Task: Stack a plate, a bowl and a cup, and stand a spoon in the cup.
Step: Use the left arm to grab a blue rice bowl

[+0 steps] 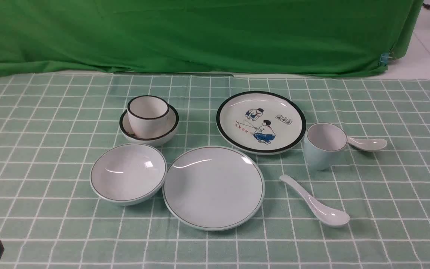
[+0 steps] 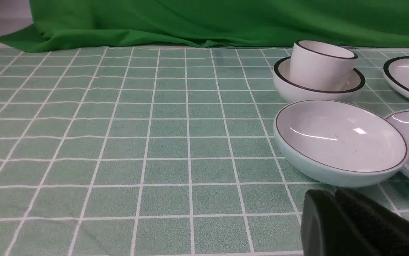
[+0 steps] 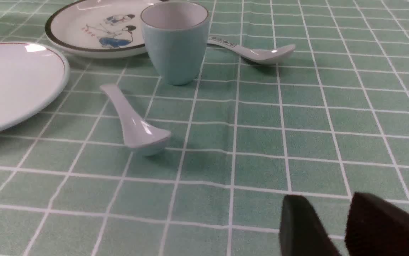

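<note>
Pincers are waiting: the left (image 2: 335,192) pressing together, the right (image 3: 327,199) standing spread. The bowl (image 1: 128,172) is sitting beside the plate (image 1: 214,188); lifting its rim high before centring should avoid dragging the plate.

In the front view, the large plate (image 1: 214,188) lies at the centre of the worktop (image 1: 50,209), with the wide bowl (image 1: 128,173) just left of it. Behind that bowl, left of upper centre, the small bowl (image 1: 158,140) carries the rimmed cup (image 1: 147,116). The cartoon plate (image 1: 261,122) sits behind and right of the large plate. Right of centre stands the tapered cup (image 1: 321,147), between the front spoon (image 1: 318,203) and, to its right, the rear spoon (image 1: 370,144).
</note>
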`<action>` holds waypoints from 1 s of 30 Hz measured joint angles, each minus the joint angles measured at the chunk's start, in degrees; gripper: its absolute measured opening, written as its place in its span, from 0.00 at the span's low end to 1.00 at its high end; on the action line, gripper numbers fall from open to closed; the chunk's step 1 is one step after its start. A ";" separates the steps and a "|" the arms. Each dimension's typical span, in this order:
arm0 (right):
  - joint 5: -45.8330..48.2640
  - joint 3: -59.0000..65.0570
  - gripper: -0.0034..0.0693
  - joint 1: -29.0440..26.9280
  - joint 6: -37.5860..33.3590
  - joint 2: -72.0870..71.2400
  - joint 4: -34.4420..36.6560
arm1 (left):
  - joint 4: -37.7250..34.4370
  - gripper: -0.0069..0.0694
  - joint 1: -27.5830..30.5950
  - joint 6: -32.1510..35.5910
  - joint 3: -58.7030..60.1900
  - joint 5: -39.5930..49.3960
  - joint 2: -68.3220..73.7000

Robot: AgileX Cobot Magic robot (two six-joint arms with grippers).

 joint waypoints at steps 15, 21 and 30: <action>0.00 0.00 0.38 0.00 0.05 0.00 0.00 | 0.00 0.11 0.00 0.59 0.00 0.00 0.00; 0.00 0.00 0.38 0.00 0.05 0.00 0.00 | 0.00 0.11 0.00 0.59 0.00 -0.26 0.00; 0.00 0.00 0.38 0.00 0.05 0.00 0.00 | -29.70 0.11 0.00 -7.09 0.00 -13.37 0.00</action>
